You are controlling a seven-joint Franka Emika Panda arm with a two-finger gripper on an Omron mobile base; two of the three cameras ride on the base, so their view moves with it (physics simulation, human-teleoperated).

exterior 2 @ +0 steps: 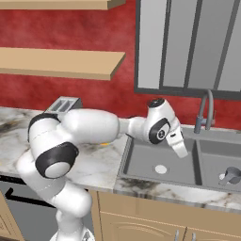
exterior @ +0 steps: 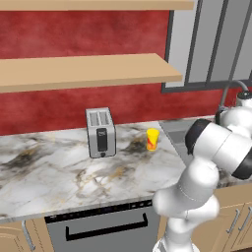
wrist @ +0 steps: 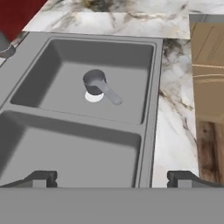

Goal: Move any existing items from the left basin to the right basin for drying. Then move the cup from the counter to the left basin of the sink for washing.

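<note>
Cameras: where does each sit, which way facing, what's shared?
Left base view: behind arm, left; faces counter, toaster, cup; arm lower right.
Right base view: behind, right; faces the left basin and right basin; arm from lower left, hand over left basin.
Hand view: on the hand; looks down at both basins; fingertips at bottom.
Shared: toaster, both base views; grey scoop, right base and hand views.

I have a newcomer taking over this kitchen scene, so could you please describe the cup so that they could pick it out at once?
Start at the marble counter below the wooden shelves. A silver toaster stands on it; the cup stands just right of that, towards the sink. It is a small yellow tumbler with a red-orange mark, far smaller than the toaster.
</note>
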